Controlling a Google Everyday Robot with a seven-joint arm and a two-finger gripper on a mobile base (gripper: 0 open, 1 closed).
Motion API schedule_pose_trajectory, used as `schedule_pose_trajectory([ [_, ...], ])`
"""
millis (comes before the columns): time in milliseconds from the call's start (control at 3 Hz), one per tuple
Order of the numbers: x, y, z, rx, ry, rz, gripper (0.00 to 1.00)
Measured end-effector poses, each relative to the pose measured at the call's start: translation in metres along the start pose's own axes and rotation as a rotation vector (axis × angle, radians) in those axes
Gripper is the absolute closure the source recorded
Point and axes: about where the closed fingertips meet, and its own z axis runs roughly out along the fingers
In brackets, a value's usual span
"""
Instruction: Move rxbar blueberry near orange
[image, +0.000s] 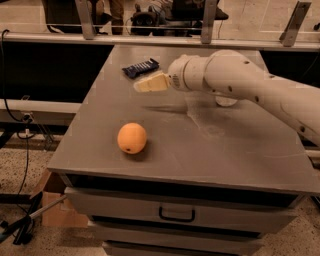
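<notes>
The rxbar blueberry (140, 67), a flat dark navy wrapper, lies at the far left of the grey cabinet top (250, 145). The orange (132, 138) sits near the front left of the top, well apart from the bar. My gripper (145, 85) reaches in from the right on a white arm and hovers just in front of and to the right of the bar, above the surface. It holds nothing that I can see.
A clear bottle with a white base (226, 101) stands behind my arm, mostly hidden by it. The cabinet has drawers with a handle (176, 215) below. A railing (150, 40) runs behind the top. Cardboard (55, 210) and cables lie on the floor at left.
</notes>
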Motion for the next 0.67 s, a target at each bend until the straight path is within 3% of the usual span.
schedule_pose_trajectory([
  [667, -0.005, 0.002, 0.034, -0.028, -0.044, -0.026, 0.0],
])
